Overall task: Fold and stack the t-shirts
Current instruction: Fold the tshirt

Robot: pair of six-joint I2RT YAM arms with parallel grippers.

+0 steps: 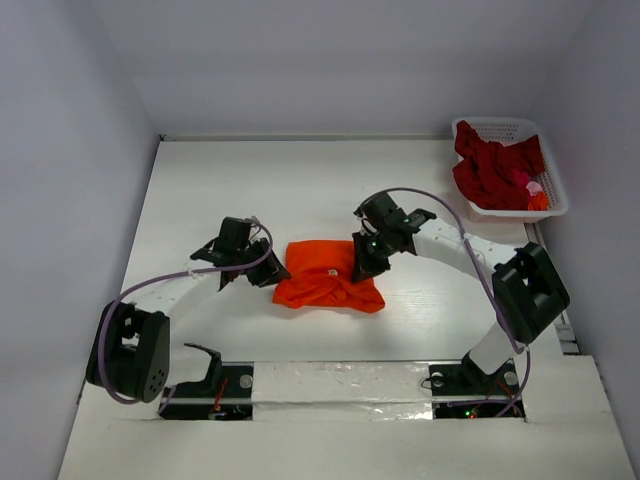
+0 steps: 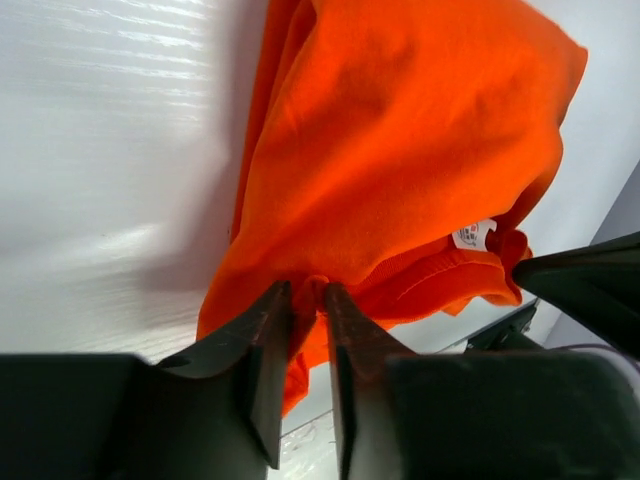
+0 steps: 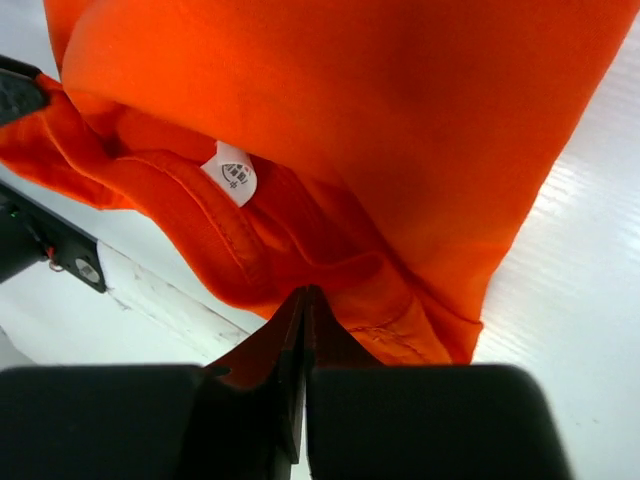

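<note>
Cloth in bright orange, a short-sleeved t-shirt (image 1: 328,280), lies bunched in a loose, part-folded bundle near the middle of the white table (image 1: 230,180). The left fingers (image 1: 272,272) sit at the bundle's 9 o'clock edge. In the left wrist view they are closing on a raised fold of the orange fabric, which fills the narrow gap between them. The right fingers (image 1: 362,266) come in at about the bundle's 2 o'clock. In the right wrist view they are pressed together, pinching the hem of the orange t-shirt at their tips. A small white neck label (image 3: 233,172) shows just inside the collar, facing up. A white plastic lattice basket (image 1: 548,205) stands at the table's 1 o'clock corner, well apart from both arms, with a crumpled dark red cloth t-shirt (image 1: 492,168) heaped inside it.
</note>
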